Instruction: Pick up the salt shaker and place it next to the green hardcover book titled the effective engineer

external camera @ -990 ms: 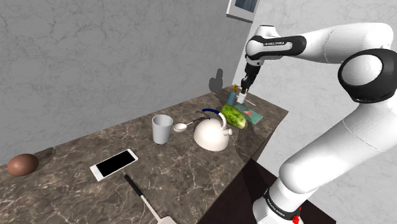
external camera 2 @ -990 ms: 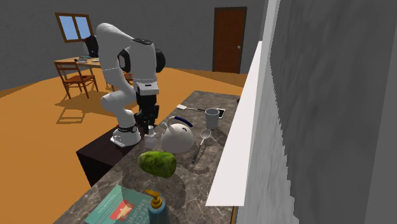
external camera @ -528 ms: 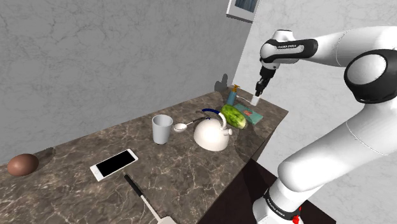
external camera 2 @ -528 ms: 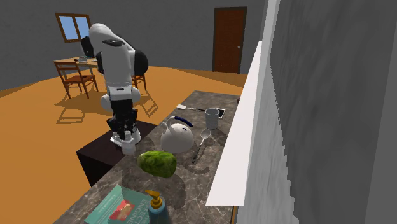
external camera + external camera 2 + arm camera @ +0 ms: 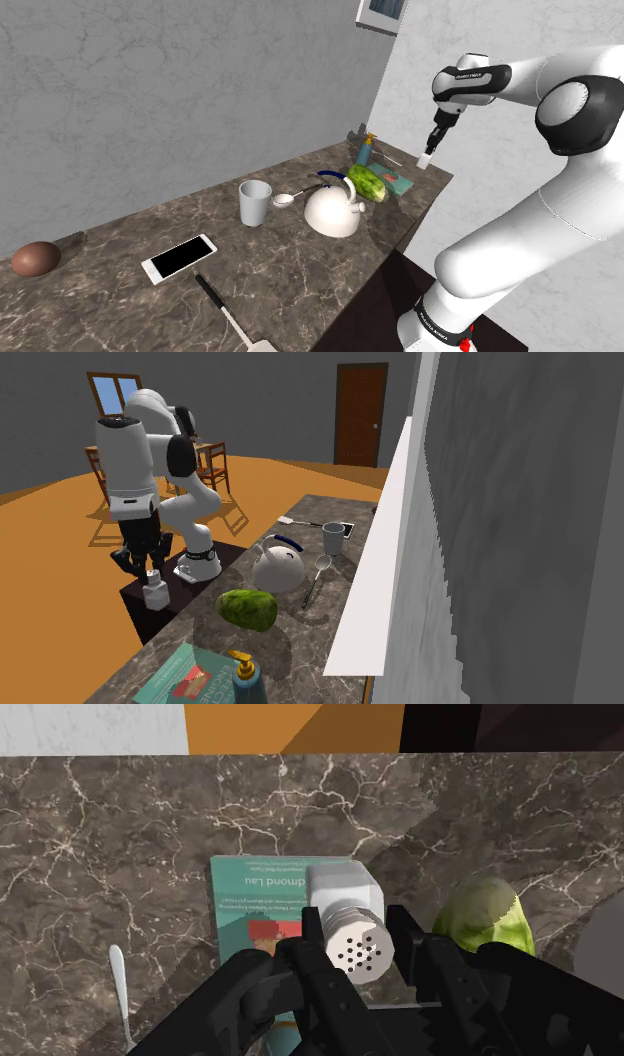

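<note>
The gripper (image 5: 353,932) clasps the white salt shaker (image 5: 345,890) by its sides, in the air near the counter (image 5: 120,834) corner where the green book (image 5: 255,889) lies. Released here, it may drop onto the cover or past the edge, I think.

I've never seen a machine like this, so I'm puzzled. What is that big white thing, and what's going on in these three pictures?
It is a robot arm with a black claw for a hand. One picture looks from beside the arm, one along the counter from the book's end, and one from a camera on the claw. On the dark stone counter lie a white kettle, a cup, a phone and a green book. The claw holds a white salt shaker in the air.
</note>
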You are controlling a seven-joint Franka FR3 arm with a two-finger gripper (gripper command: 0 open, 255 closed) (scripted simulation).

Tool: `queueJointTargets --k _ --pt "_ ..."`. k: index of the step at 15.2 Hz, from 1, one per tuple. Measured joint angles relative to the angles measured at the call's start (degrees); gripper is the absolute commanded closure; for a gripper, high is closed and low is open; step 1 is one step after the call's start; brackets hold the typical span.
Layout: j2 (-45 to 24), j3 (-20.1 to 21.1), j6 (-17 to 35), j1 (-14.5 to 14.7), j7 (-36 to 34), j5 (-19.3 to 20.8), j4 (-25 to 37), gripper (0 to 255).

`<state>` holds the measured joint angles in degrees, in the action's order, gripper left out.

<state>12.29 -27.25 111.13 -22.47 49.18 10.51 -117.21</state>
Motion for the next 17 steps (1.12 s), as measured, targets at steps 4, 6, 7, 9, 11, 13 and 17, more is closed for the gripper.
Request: queueJointTargets --k 4,6,7,9,11,13,17 --pt "-2.3 -3.8 0.3 -1.8 6.2 -1.1 2.6 255" --pt "-3.5 -5.4 0.7 -2.7 8.8 -1.7 3.5 255" --pt "-4.0 -5.8 1.5 -2.8 9.3 -2.0 3.2 255" --pt "-4.3 -6.1 2.9 -2.9 9.7 -2.1 2.1 255" --pt "-4.8 -6.3 4.4 -3.0 9.9 -2.2 1.0 255" --pt "-5.2 -6.5 5.9 -3.1 10.1 -2.4 -0.1 255" --pt "-6.1 -6.8 8.9 -3.2 10.3 -2.8 -2.3 255"
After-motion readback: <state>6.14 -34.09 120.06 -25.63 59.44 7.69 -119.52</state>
